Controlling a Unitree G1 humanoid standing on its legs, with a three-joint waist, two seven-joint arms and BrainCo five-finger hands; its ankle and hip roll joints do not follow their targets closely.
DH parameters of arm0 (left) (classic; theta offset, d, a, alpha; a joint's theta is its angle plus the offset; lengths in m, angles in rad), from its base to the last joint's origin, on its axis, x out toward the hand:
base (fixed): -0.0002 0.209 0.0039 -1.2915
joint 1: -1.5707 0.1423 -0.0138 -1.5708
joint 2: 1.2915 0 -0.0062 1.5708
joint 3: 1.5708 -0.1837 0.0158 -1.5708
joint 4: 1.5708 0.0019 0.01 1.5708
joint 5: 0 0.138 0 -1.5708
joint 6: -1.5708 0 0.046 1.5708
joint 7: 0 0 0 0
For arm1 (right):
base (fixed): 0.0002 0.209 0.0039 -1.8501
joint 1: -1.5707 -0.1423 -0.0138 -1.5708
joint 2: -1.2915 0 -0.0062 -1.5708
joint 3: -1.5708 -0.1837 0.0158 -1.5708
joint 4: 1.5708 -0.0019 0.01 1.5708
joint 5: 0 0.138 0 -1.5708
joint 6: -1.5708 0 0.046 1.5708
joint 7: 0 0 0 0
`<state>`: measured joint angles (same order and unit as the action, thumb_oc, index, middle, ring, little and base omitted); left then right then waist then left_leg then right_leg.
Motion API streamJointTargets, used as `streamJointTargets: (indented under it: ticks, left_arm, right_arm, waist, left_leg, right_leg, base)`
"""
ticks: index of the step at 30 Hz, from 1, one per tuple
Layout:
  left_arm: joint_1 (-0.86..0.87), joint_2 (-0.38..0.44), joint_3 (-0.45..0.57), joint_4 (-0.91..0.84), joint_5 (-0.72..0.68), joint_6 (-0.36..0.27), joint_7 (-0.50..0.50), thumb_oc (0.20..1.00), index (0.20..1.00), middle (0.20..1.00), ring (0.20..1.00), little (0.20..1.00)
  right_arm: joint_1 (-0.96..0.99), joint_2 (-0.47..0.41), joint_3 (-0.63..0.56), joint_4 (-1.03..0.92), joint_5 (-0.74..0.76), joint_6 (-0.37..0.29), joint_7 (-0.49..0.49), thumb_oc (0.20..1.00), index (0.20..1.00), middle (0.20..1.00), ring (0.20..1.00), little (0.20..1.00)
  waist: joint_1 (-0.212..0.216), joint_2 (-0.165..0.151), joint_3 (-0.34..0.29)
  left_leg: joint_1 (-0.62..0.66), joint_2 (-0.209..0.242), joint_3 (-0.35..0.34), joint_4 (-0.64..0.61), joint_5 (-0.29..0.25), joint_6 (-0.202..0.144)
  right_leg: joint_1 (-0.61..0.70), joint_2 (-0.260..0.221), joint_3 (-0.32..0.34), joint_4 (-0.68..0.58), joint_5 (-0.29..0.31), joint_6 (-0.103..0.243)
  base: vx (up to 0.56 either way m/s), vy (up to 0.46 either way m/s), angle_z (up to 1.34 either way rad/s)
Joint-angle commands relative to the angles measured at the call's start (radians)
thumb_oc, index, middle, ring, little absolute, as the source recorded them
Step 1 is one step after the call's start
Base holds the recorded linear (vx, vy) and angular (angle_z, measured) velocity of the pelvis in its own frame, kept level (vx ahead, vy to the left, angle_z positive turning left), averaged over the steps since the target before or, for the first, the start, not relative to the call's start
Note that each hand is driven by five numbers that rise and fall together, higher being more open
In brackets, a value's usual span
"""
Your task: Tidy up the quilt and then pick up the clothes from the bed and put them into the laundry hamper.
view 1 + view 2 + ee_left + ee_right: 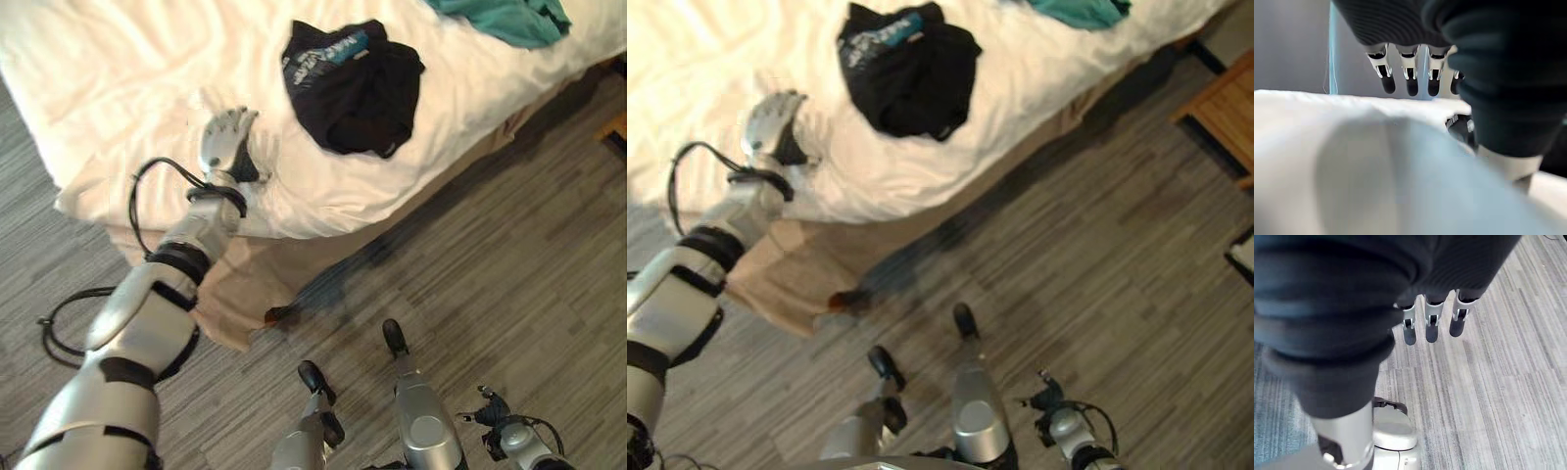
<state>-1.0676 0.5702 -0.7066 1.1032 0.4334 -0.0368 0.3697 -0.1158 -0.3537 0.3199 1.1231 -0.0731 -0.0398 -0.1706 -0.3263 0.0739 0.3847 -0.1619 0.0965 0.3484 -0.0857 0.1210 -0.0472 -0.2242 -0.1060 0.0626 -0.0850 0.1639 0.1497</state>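
A white quilt covers the bed, rumpled near its front edge. My left hand lies on the quilt close to that edge, open, with its straight fingers just over the white cloth. A crumpled black garment lies on the quilt to the right of this hand, a short way off. A teal garment lies at the far right of the bed. My right hand hangs open over the floor, holding nothing.
A tan bed skirt hangs below the quilt at the bed's corner. Grey plank floor runs along the front of the bed. A wooden piece of furniture stands at the right.
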Motion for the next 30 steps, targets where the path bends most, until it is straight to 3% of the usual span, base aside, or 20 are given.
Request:
streamJointTargets:
  ticks: [1, 5, 6, 10, 11, 12, 14, 15, 19, 20, 21, 22, 23, 24, 26, 29, 30]
  left_arm:
    - [0.063, 0.025, 0.056, 0.146, 0.066, 0.053, -0.075, 0.2, 0.2, 0.2, 0.2, 0.2]
    - [0.2, -0.033, 0.121, 0.209, 0.074, 0.078, -0.112, 0.2, 0.2, 0.2, 0.2, 0.2]
    - [0.34, -0.057, 0.191, 0.244, 0.07, 0.092, -0.117, 0.2, 0.2, 0.2, 0.2, 0.2]
    - [0.648, -0.017, 0.389, 0.278, 0.025, 0.092, -0.123, 0.2, 0.2, 0.2, 0.2, 0.2]
    - [0.649, -0.017, 0.39, 0.277, 0.025, 0.092, -0.123, 0.2, 0.2, 0.2, 0.2, 0.2]
    - [0.761, 0.005, 0.478, 0.276, -0.017, 0.086, -0.12, 1.0, 1.0, 1.0, 1.0, 1.0]
    - [0.819, 0.004, 0.525, 0.276, -0.043, 0.082, -0.117, 1.0, 1.0, 1.0, 1.0, 1.0]
    - [0.921, -0.01, 0.581, 0.29, -0.041, 0.083, -0.123, 1.0, 1.0, 1.0, 1.0, 1.0]
    - [1.041, -0.055, 0.647, 0.31, -0.032, 0.095, -0.118, 1.0, 1.0, 1.0, 1.0, 1.0]
    - [1.102, -0.105, 0.682, 0.304, -0.072, 0.096, -0.095, 1.0, 1.0, 1.0, 1.0, 1.0]
    - [1.102, -0.105, 0.683, 0.304, -0.072, 0.096, -0.095, 1.0, 1.0, 1.0, 1.0, 1.0]
    - [1.128, -0.132, 0.689, 0.301, -0.091, 0.096, -0.092, 1.0, 1.0, 1.0, 1.0, 1.0]
    - [1.159, -0.171, 0.68, 0.294, -0.113, 0.089, -0.09, 1.0, 1.0, 1.0, 1.0, 1.0]
    - [1.158, -0.171, 0.681, 0.294, -0.113, 0.089, -0.09, 1.0, 1.0, 1.0, 1.0, 1.0]
    - [1.173, -0.222, 0.61, 0.264, -0.144, 0.07, -0.098, 1.0, 1.0, 1.0, 1.0, 1.0]
    - [1.151, -0.242, 0.515, 0.218, -0.169, 0.039, -0.094, 1.0, 1.0, 1.0, 1.0, 1.0]
    - [1.149, -0.244, 0.517, 0.219, -0.169, 0.039, -0.094, 1.0, 1.0, 1.0, 1.0, 1.0]
  right_arm:
    - [0.002, -0.005, 0.009, 0.074, 0.034, 0.014, -0.014, 1.0, 1.0, 1.0, 1.0, 1.0]
    - [-0.003, -0.018, -0.017, 0.093, 0.046, 0.025, -0.014, 1.0, 1.0, 1.0, 1.0, 1.0]
    - [-0.007, -0.034, -0.04, 0.09, 0.044, 0.03, -0.018, 1.0, 1.0, 1.0, 1.0, 1.0]
    - [-0.003, -0.075, -0.079, 0.012, 0.0, 0.033, -0.016, 1.0, 1.0, 1.0, 1.0, 1.0]
    - [-0.003, -0.075, -0.078, 0.011, 0.0, 0.033, -0.016, 1.0, 1.0, 1.0, 1.0, 1.0]
    - [0.013, -0.104, -0.098, -0.095, -0.015, 0.03, -0.014, 1.0, 1.0, 1.0, 1.0, 1.0]
    - [0.019, -0.119, -0.11, -0.159, -0.015, 0.024, -0.014, 1.0, 1.0, 1.0, 1.0, 1.0]
    - [0.026, -0.157, -0.129, -0.322, -0.015, 0.011, 0.003, 1.0, 1.0, 1.0, 1.0, 1.0]
    - [0.007, -0.205, -0.14, -0.542, -0.025, -0.019, 0.015, 1.0, 1.0, 1.0, 1.0, 1.0]
    - [-0.035, -0.218, -0.139, -0.64, -0.008, -0.041, 0.005, 0.671, 0.671, 0.671, 0.671, 0.671]
    - [-0.035, -0.219, -0.139, -0.64, -0.007, -0.041, 0.006, 0.564, 0.564, 0.564, 0.564, 0.564]
    - [-0.078, -0.236, -0.128, -0.675, -0.003, -0.045, 0.011, 0.228, 0.228, 0.228, 0.228, 0.228]
    - [-0.181, -0.254, -0.096, -0.706, 0.018, -0.05, 0.016, 0.2, 0.2, 0.2, 0.2, 0.2]
    - [-0.183, -0.254, -0.095, -0.705, 0.019, -0.051, 0.016, 0.2, 0.2, 0.2, 0.2, 0.2]
    - [-0.46, -0.267, 0.031, -0.684, 0.044, -0.043, 0.019, 0.2, 0.2, 0.2, 0.2, 0.2]
    - [-0.776, -0.286, 0.142, -0.556, 0.075, -0.034, 0.002, 0.2, 0.2, 0.2, 0.2, 0.2]
    - [-0.782, -0.286, 0.146, -0.551, 0.077, -0.036, 0.002, 0.2, 0.2, 0.2, 0.2, 0.2]
  waist:
    - [0.043, -0.051, -0.008]
    - [0.044, -0.048, -0.017]
    - [0.048, -0.045, -0.029]
    - [0.081, -0.044, -0.07]
    - [0.081, -0.044, -0.073]
    - [0.099, -0.047, -0.086]
    - [0.111, -0.049, -0.093]
    - [0.131, -0.054, -0.105]
    - [0.166, -0.065, -0.12]
    - [0.197, -0.07, -0.12]
    - [0.197, -0.07, -0.123]
    - [0.22, -0.073, -0.122]
    - [0.252, -0.076, -0.119]
    - [0.252, -0.076, -0.121]
    - [0.309, -0.079, -0.102]
    - [0.351, -0.08, -0.075]
    - [0.349, -0.079, -0.075]
  left_leg:
    - [0.098, 0.026, -0.017, -0.002, -0.102, -0.06]
    - [0.124, 0.028, -0.008, -0.002, -0.11, -0.061]
    - [0.149, 0.028, -0.008, -0.002, -0.12, -0.061]
    - [0.2, 0.03, -0.01, -0.002, -0.137, -0.063]
    - [0.197, 0.031, -0.009, -0.002, -0.135, -0.063]
    - [0.22, 0.032, -0.013, -0.002, -0.143, -0.065]
    - [0.228, 0.034, -0.016, -0.002, -0.144, -0.066]
    - [0.246, 0.034, -0.022, -0.002, -0.15, -0.067]
    - [0.256, 0.034, -0.035, -0.002, -0.153, -0.066]
    - [0.263, 0.033, -0.048, -0.002, -0.156, -0.062]
    - [0.258, 0.033, -0.047, -0.002, -0.153, -0.063]
    - [0.261, 0.033, -0.058, -0.002, -0.155, -0.06]
    - [0.254, 0.031, -0.074, -0.002, -0.153, -0.057]
    - [0.251, 0.032, -0.073, -0.002, -0.15, -0.058]
    - [0.225, 0.031, -0.1, -0.002, -0.139, -0.056]
    - [0.168, 0.031, -0.13, -0.002, -0.113, -0.061]
    - [0.166, 0.031, -0.13, -0.002, -0.113, -0.061]
  right_leg:
    - [-0.012, 0.014, -0.023, 0.054, -0.141, 0.041]
    - [0.008, 0.013, -0.021, 0.051, -0.148, 0.035]
    - [0.035, 0.011, -0.022, 0.049, -0.155, 0.03]
    - [0.099, 0.011, -0.029, 0.031, -0.162, 0.02]
    - [0.095, 0.011, -0.028, 0.031, -0.16, 0.02]
    - [0.126, 0.01, -0.035, 0.024, -0.163, 0.02]
    - [0.139, 0.01, -0.038, 0.02, -0.165, 0.019]
    - [0.166, 0.008, -0.048, 0.014, -0.17, 0.019]
    - [0.19, 0.005, -0.065, 0.011, -0.174, 0.018]
    - [0.203, 0.001, -0.08, 0.013, -0.18, 0.016]
    - [0.199, 0.001, -0.079, 0.012, -0.178, 0.015]
    - [0.208, -0.002, -0.09, 0.013, -0.184, 0.014]
    - [0.21, -0.005, -0.108, 0.017, -0.187, 0.012]
    - [0.206, -0.005, -0.108, 0.017, -0.185, 0.011]
    - [0.196, -0.01, -0.132, 0.015, -0.182, 0.009]
    - [0.154, -0.013, -0.153, 0.018, -0.171, 0.009]
    - [0.153, -0.013, -0.153, 0.018, -0.171, 0.009]
  base:
    - [0.07, 0.017, -0.21]
    - [0.05, 0.019, -0.09]
    - [0.08, 0.035, -0.1]
    - [0.1, 0.033, -0.11]
    - [0.09, 0.025, -0.08]
    - [0.04, 0.009, -0.07]
    - [0.06, 0.014, -0.06]
    - [0.06, 0.009, -0.07]
    - [0.04, 0.007, 0.08]
    - [0.0, -0.002, 0.16]
    - [0.0, -0.016, 0.21]
    - [-0.03, -0.04, 0.21]
    - [-0.03, -0.039, 0.18]
    - [-0.08, -0.036, 0.46]
    - [-0.12, -0.026, 0.75]
    - [-0.14, -0.012, 0.58]
    - [-0.11, -0.013, 0.46]
